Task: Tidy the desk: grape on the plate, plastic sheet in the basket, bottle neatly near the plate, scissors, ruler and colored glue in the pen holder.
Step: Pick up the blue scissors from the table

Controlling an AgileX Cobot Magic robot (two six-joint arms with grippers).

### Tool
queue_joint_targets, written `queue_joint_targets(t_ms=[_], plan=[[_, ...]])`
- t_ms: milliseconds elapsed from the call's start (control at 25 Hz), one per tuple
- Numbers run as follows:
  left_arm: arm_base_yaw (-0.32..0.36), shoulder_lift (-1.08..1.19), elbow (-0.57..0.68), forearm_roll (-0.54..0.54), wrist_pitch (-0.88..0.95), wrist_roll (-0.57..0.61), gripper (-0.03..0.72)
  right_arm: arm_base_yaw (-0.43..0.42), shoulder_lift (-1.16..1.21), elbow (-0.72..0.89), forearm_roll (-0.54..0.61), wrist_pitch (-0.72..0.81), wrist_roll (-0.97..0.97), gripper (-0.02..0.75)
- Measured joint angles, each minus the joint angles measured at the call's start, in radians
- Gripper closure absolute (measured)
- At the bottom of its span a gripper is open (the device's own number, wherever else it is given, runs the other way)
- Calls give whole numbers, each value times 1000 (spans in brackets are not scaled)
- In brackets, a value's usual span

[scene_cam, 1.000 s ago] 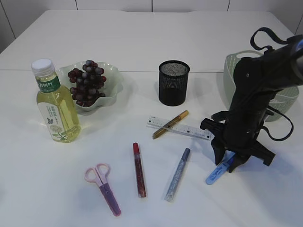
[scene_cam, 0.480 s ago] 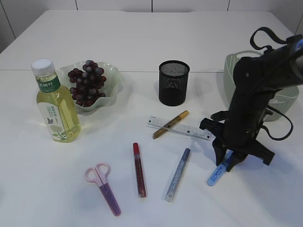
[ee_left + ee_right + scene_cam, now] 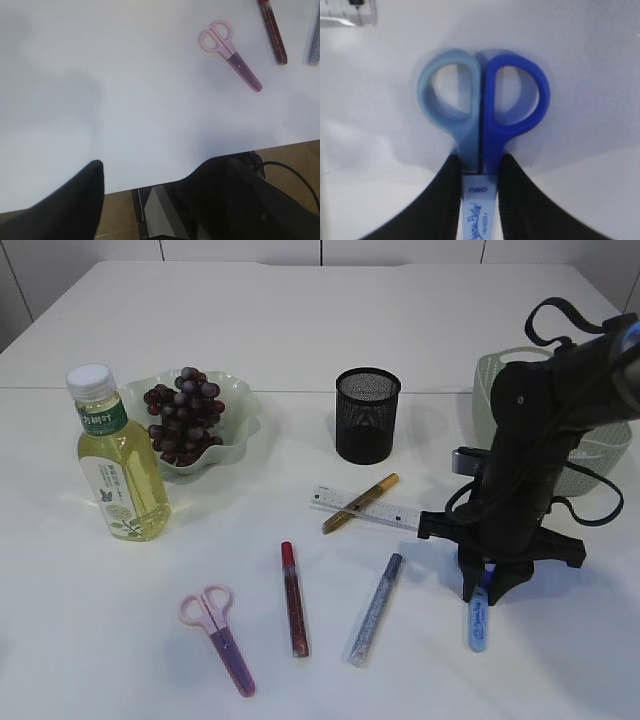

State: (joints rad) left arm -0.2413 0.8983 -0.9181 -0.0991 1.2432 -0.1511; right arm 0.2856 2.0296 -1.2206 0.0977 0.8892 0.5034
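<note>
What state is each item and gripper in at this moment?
Right gripper: shut on blue scissors, blades closed.
Left gripper: open, holding nothing.
Pink scissors: closed, flat on table.
Bottle: upright, capped.
Grapes: on plate.
Pen holder: upright; contents not visible.
Ruler: flat, gold glue pen across it.
Red glue pen, silver glue pen: lying on table.
</note>
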Motion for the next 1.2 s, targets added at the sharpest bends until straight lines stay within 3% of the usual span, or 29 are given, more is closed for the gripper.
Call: queue_joint_targets(t_ms=[560, 1200], plan=[[0, 0, 0, 0, 0, 0, 146, 0, 0, 0, -16, 46, -511, 540], [0, 0, 0, 0, 0, 0, 146, 0, -17, 5, -29, 52, -623, 540]])
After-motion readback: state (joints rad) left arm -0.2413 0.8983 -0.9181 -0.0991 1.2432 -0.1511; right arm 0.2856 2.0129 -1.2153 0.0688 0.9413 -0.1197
